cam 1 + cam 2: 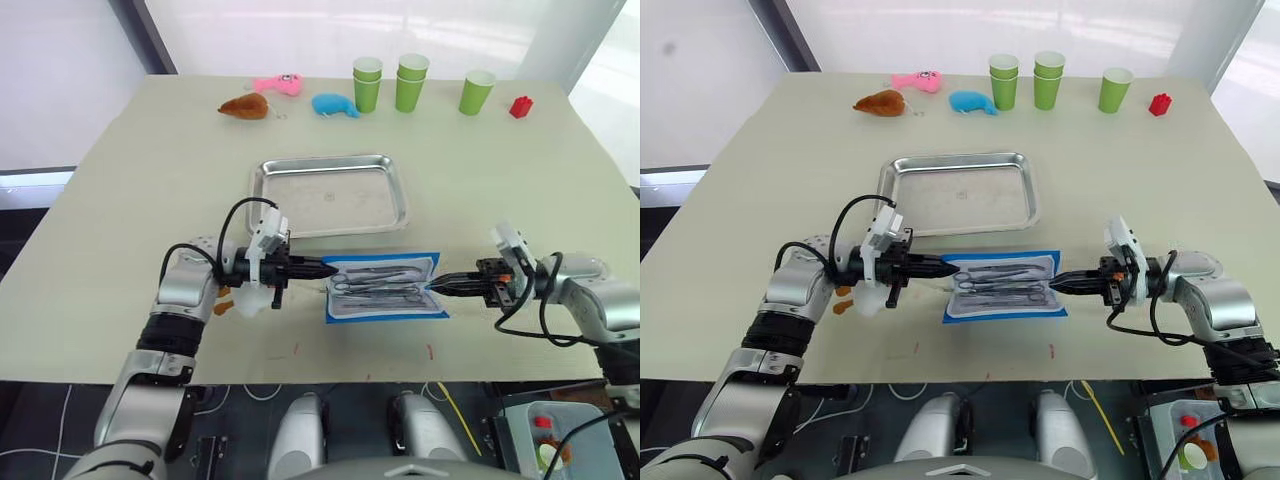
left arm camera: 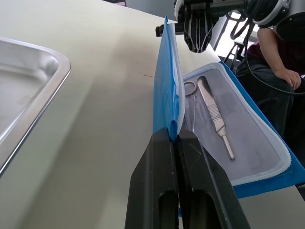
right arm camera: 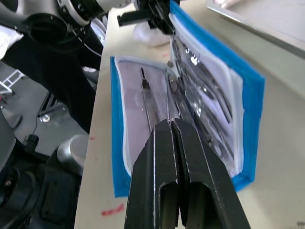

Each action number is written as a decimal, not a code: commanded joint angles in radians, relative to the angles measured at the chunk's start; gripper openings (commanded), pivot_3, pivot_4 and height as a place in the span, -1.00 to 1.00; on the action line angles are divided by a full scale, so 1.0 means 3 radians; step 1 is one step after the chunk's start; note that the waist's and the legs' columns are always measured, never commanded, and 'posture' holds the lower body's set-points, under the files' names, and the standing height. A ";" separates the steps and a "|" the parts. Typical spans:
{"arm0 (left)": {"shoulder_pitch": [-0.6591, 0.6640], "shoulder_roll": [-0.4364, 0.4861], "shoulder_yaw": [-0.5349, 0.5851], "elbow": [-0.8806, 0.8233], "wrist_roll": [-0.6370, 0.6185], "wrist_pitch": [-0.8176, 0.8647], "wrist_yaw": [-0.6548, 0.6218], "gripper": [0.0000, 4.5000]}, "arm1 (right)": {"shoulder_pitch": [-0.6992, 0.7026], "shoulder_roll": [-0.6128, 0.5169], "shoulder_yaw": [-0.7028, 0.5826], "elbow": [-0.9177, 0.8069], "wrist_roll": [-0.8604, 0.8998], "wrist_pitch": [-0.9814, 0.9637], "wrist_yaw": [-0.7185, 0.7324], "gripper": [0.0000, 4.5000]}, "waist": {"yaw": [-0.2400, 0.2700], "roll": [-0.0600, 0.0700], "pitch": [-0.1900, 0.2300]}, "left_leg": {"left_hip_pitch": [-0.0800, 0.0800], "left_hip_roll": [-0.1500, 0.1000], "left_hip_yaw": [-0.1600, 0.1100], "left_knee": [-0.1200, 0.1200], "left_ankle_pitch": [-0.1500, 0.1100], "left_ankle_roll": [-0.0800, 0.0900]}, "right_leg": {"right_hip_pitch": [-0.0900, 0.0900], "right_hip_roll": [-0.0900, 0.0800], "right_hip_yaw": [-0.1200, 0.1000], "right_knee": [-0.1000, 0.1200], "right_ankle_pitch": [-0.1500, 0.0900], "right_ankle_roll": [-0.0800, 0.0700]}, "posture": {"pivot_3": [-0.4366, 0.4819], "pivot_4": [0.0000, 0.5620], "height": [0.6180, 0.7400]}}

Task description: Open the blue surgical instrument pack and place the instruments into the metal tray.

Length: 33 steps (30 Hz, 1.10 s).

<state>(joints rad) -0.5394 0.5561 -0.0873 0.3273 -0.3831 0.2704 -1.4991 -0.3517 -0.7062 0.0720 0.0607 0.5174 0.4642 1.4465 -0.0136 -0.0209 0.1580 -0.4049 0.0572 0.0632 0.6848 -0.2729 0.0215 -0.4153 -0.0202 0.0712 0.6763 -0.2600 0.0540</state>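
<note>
The blue surgical instrument pack (image 1: 385, 288) lies open near the table's front edge, pale lining up, with several silver instruments (image 1: 375, 283) held in its pockets. My left gripper (image 1: 330, 269) is at the pack's left edge, shut on a blue flap (image 2: 167, 90) that stands upright. In the left wrist view, a scalpel lies on the lining beside the flap. My right gripper (image 1: 437, 287) is shut with its tips at the pack's right edge; I cannot tell whether it pinches anything. The metal tray (image 1: 330, 195) sits just behind the pack and holds nothing.
Green paper cups (image 1: 411, 80) and a red block (image 1: 520, 106) stand along the far edge. Blue (image 1: 335, 105), pink (image 1: 278, 84) and brown (image 1: 245, 106) plush toys lie there too. A white crumpled object (image 1: 250, 301) lies under my left wrist. A person's arm (image 2: 279, 67) shows beyond the table.
</note>
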 commanded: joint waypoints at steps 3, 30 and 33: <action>0.0039 0.0012 0.0062 -0.0127 -0.0072 -0.0004 0.0034 -1.00 | 0.0187 -0.0005 0.0166 0.0052 -0.0244 -0.0336 0.0063 -0.99 | 0.0000 0.0000 0.0000 | 0.0000 0.0000 -0.0002 0.0000 0.0000 0.0000 | 0.0000 0.0001 -0.0001 0.0000 0.0000 0.0000 | -0.05 -0.47 1.00; -0.0077 -0.0036 -0.0183 0.0018 0.0021 0.1669 0.1076 -1.00 | 0.0519 0.0046 0.0757 0.0171 -0.0984 -0.1149 -0.0057 -0.99 | -0.0004 -0.0028 -0.0030 | 0.0019 0.0000 -0.0007 -0.0002 0.0000 0.0000 | 0.0019 0.0003 -0.0004 -0.0001 -0.0002 -0.0003 | -0.05 -0.47 1.00; -0.0158 -0.0081 -0.0183 0.0200 0.0130 0.1714 0.1288 -1.00 | 0.0502 0.0053 0.0774 0.0216 -0.1024 -0.1206 -0.0065 -0.99 | -0.0004 -0.0029 -0.0034 | 0.0020 0.0000 -0.0007 -0.0003 0.0000 0.0000 | 0.0020 0.0004 -0.0003 -0.0001 -0.0002 -0.0003 | -0.05 -0.47 1.00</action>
<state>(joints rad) -0.5999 0.5372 -0.1114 0.3420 -0.3832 0.7550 -1.1493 -0.2321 -0.6965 0.2354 0.0899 0.2738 0.0979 1.4304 -0.0149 -0.0296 0.1478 -0.3985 0.0573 0.0610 0.6840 -0.2729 0.0215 -0.4092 -0.0191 0.0701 0.6759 -0.2607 0.0532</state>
